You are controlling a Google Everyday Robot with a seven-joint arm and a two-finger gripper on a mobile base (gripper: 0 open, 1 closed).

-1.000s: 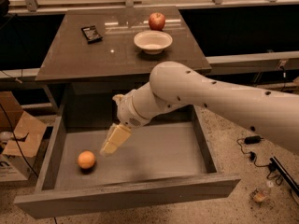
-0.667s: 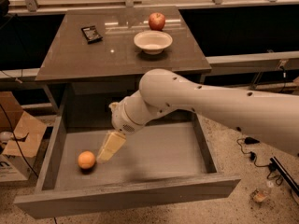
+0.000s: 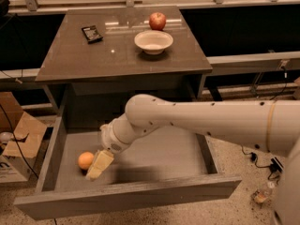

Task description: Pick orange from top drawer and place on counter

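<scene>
Reaching down into the open top drawer (image 3: 140, 191), white arm (image 3: 201, 121) stretched in from the right, wrist tipped low toward the left front corner. Gripper (image 3: 99, 165) set just beside the orange (image 3: 85, 160) on the drawer floor, perhaps touching, probably lining up a grasp. Fully open, without any hold on the fruit. Counter (image 3: 70, 55) above, bearing white bowl (image 3: 153, 41), apple (image 3: 157, 20) and dark packet (image 3: 92, 33).

One orange (image 3: 85, 160) lies inside the one open top drawer (image 3: 140, 192). One tool (image 3: 93, 172) hangs inside that drawer too, just beside the fruit. Behind and above the drawer stands one bench (image 3: 84, 60), carrying one red apple (image 3: 157, 20), one white bowl (image 3: 153, 41) and one small dark packet (image 3: 92, 33). One cardboard box (image 3: 21, 142) sits left of the drawer.
</scene>
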